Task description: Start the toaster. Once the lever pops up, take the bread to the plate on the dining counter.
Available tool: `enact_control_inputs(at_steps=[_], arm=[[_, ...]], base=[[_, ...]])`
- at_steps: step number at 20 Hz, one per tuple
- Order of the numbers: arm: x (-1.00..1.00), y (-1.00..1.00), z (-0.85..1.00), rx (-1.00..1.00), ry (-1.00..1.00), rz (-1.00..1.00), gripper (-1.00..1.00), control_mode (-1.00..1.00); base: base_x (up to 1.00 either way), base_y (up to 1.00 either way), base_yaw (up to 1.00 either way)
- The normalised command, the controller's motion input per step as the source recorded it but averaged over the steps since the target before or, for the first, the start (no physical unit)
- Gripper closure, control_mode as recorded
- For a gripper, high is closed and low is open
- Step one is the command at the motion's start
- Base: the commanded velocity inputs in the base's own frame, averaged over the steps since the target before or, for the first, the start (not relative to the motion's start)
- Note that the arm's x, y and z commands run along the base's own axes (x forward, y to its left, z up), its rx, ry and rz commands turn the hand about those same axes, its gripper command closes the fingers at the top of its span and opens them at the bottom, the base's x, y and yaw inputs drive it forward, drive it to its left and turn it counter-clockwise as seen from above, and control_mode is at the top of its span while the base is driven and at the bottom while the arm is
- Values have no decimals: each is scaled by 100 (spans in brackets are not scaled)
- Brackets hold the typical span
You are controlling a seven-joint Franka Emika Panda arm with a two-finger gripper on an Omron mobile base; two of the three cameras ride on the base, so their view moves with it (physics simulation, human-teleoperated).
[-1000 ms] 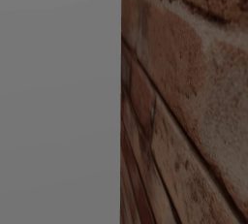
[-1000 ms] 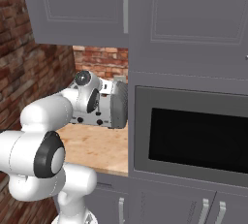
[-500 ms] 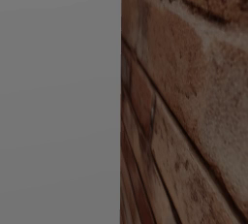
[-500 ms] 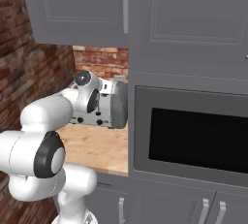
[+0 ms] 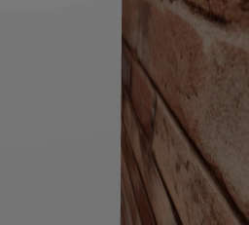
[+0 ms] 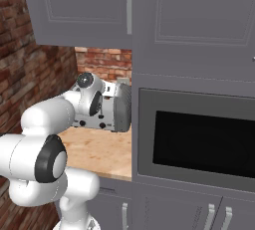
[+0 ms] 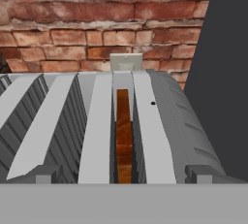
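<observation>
From above, the hand view shows the grey toaster (image 7: 160,121) and its long slots. The bread (image 7: 124,136), tan-brown, stands deep in the slot right of centre. My gripper (image 7: 124,172) hovers just over that slot, open, with its fingertips (image 7: 44,172) wide apart on either side of the toaster top. In the right base view the toaster (image 6: 121,108) stands on a wood-topped counter (image 6: 99,152) in a nook, with my hand at the front of its top. The plate and the dining counter are out of view.
A brick wall (image 7: 97,19) with a white outlet (image 7: 126,62) runs behind the toaster. A built-in oven (image 6: 199,142) and grey cabinets (image 6: 189,20) close the nook on the right and above. Brick wall (image 5: 185,97) sits very close in the left base view.
</observation>
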Motion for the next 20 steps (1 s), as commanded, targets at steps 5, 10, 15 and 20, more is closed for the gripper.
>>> enact_control_inputs(at_steps=[5,10,15,20], arm=[[0,0,0,0,0,0,-100,-100],[0,0,0,0,0,0,-100,-100],[0,0,0,0,0,0,-100,-100],[0,0,0,0,0,0,-100,-100]], base=[[0,0,0],[0,0,0],[0,0,0],[0,0,0]])
